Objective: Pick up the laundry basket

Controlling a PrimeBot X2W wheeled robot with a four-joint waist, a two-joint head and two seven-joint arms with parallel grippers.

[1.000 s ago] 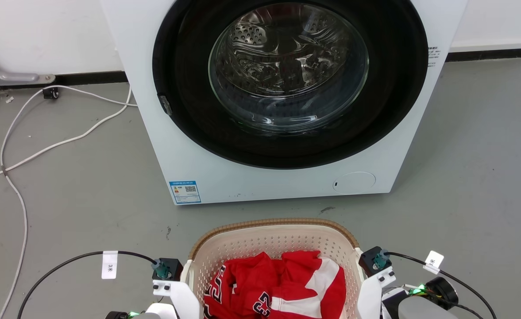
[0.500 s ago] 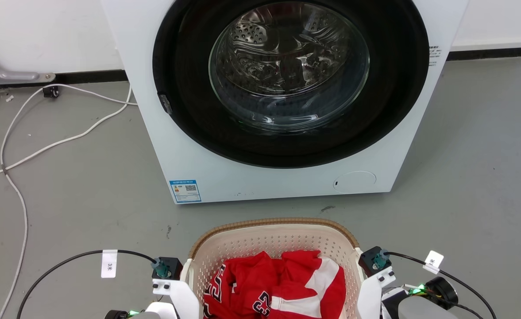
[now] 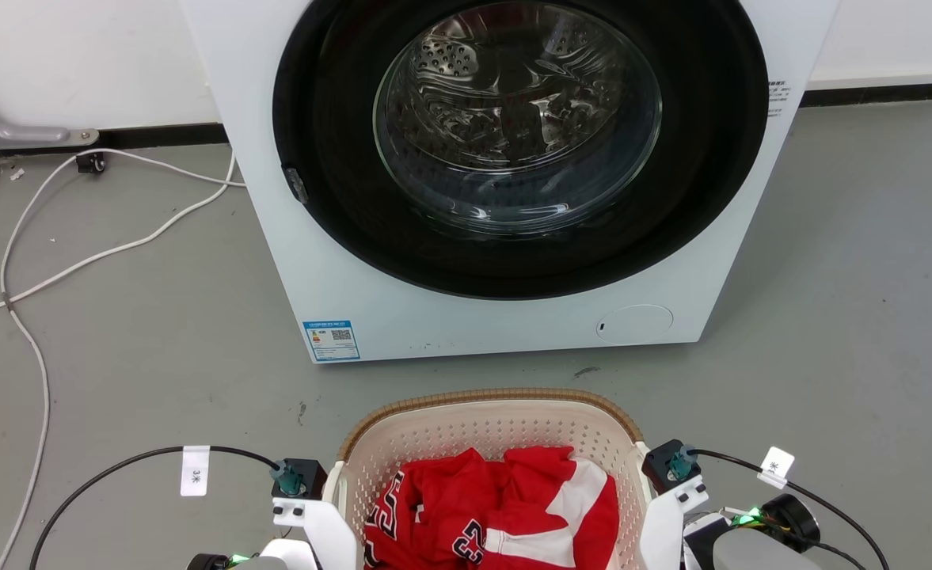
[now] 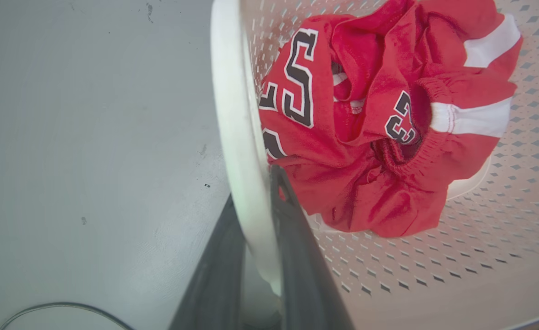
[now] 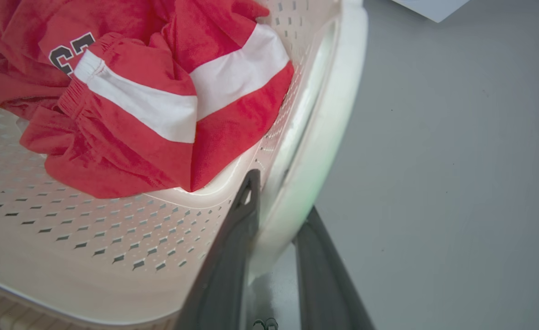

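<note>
Both sides of the laundry basket [image 3: 489, 431] are clamped, by the left tool [image 4: 254, 190] and by the right tool [image 5: 280, 192]

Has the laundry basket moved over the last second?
No. The laundry basket keeps the same gap to the blue sticker on the washing machine; the whole head view crept up slightly, so the camera shifted.

A laundry room: white front-loading washing machine [image 3: 513, 158] on bare grey floor [image 3: 869, 317], white wall [image 3: 77, 63].
</note>
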